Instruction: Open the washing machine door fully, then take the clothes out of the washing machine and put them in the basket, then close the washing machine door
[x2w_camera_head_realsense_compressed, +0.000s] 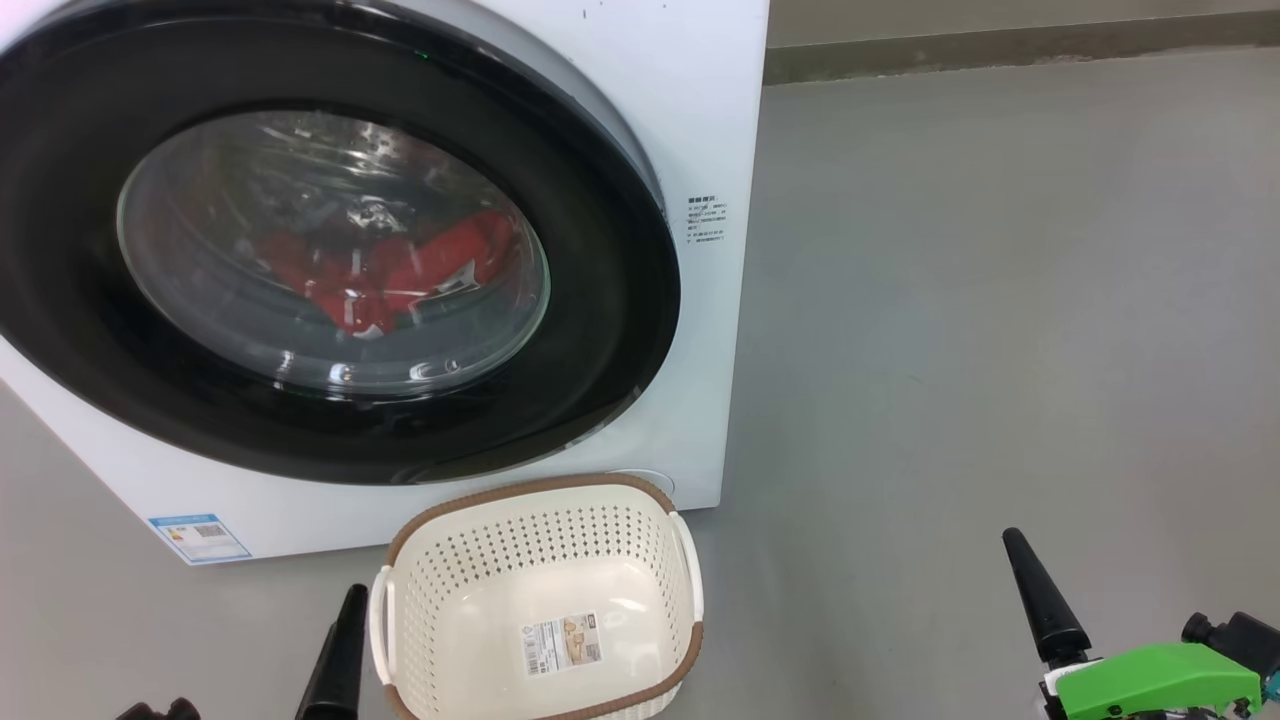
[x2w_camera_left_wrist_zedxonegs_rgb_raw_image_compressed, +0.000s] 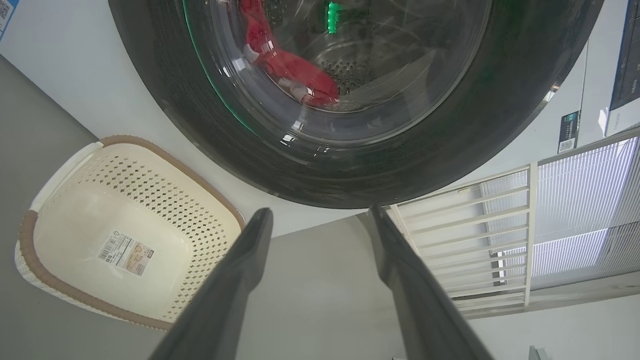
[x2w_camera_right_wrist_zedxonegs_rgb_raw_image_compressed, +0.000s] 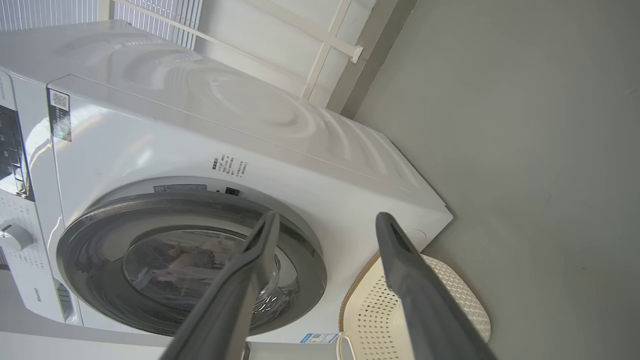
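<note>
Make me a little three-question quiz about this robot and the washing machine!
1. True or false: the washing machine door is shut.
2. Fill in: the red clothes lie inside the ____.
3. Pick one: the left gripper and the right gripper are A) both open, B) both shut, C) one open, one shut.
Key: 1 true; 2 washing machine; 3 A.

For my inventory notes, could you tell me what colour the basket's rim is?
Brown, on the cream-white basket; clearest in the head view.
</note>
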